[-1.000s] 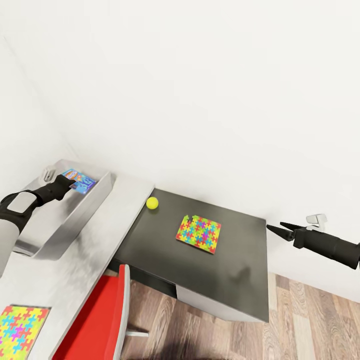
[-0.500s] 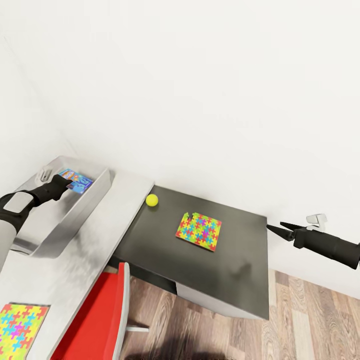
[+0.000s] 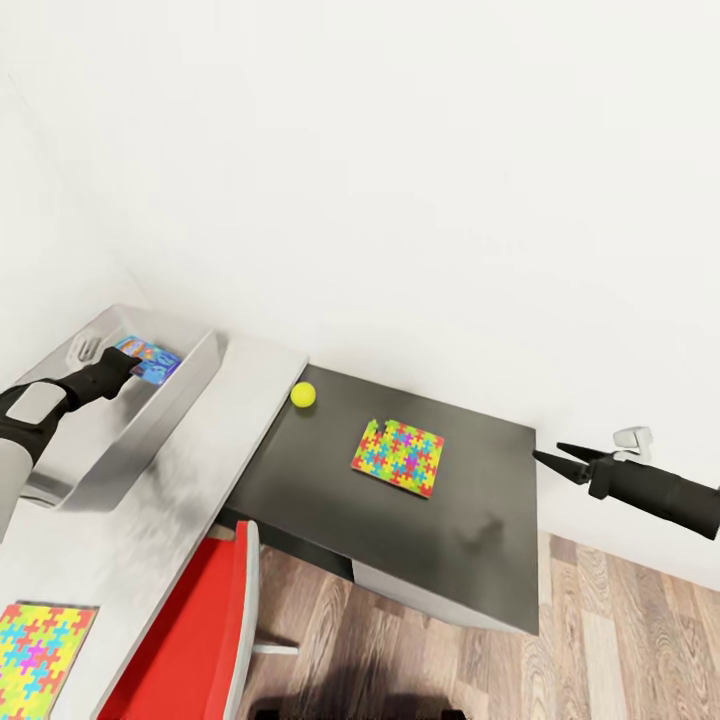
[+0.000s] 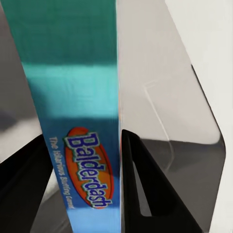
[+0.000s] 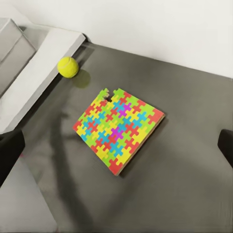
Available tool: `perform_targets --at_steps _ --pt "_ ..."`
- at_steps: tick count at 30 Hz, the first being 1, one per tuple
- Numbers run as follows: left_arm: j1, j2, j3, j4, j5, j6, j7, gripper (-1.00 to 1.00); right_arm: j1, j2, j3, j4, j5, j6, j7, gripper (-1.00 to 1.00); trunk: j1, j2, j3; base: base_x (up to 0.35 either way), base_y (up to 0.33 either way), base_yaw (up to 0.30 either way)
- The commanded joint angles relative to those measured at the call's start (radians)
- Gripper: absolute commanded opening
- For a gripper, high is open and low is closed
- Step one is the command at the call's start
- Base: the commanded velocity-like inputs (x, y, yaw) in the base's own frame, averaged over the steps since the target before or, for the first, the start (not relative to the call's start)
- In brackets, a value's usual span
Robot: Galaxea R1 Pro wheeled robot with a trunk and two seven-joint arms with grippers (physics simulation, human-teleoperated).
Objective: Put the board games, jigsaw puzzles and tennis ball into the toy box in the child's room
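The left end effector (image 3: 128,369), fingers clamped on the blue game (image 3: 152,361), holds it over the toy box (image 3: 190,375) (release goes straight down); the right end effector (image 3: 552,457), apparently empty, is wide open.

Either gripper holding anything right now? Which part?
The left gripper is shut on the blue board game, pinching its thin printed edge over the toy box. The right gripper holds nothing.

High head view; close wrist views.
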Motion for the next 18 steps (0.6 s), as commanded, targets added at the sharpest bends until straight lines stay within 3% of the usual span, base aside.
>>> perform_targets --at_steps 1,8,18 --pt "-0.001 0.000 0.007 0.000 0.005 0.005 0.000 -1.00 -0.001 0.000 -0.004 -0.001 0.004 0.006 0.012 1.00 0.000 -0.002 -0.003 0.000 0.000 0.000" --pt "-0.014 -0.002 0.008 0.000 0.011 -0.040 0.038 -1.00 -0.001 0.001 -0.017 -0.001 0.004 -0.002 0.031 1.00 0.000 -0.002 -0.014 0.000 0.000 0.000" --pt "-0.028 -0.001 0.009 0.017 0.013 -0.048 0.044 -1.00 -0.001 0.002 -0.018 -0.001 0.004 -0.003 0.033 1.00 0.000 -0.002 -0.030 0.000 0.000 0.000"
